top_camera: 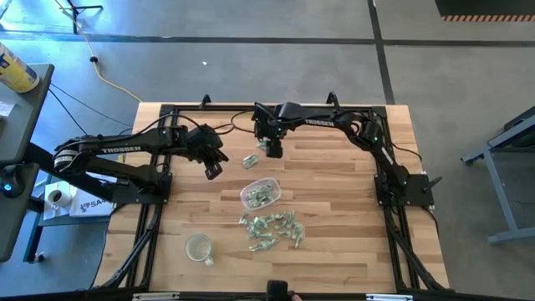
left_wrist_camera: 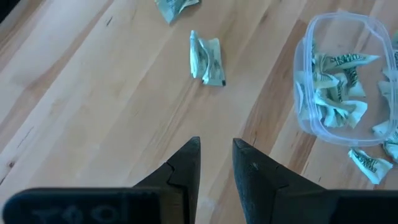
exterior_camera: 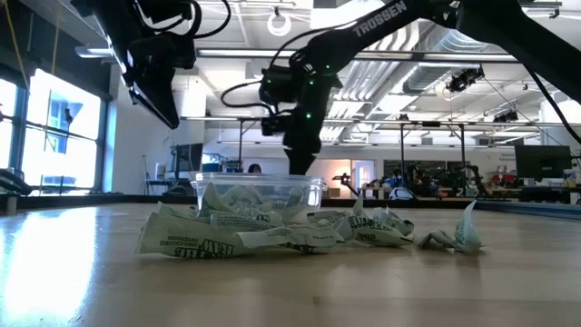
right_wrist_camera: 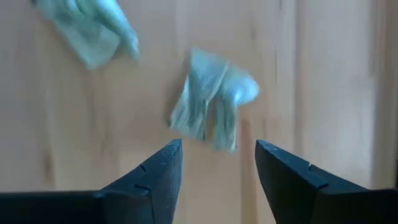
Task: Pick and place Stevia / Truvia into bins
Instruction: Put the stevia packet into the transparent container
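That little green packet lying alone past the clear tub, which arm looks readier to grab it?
Probably the right. Its claw is open and hangs close beside the lone sachet, which sits near the middle of its wrist view. The left claw is open too, but sits farther off.

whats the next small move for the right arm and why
Probably lower the right tool straight down onto the loose sachet and close. Its jaws are open and empty, the sachet lies on the table just ahead of them, outside the clear tub. The left tool hovers empty nearby.
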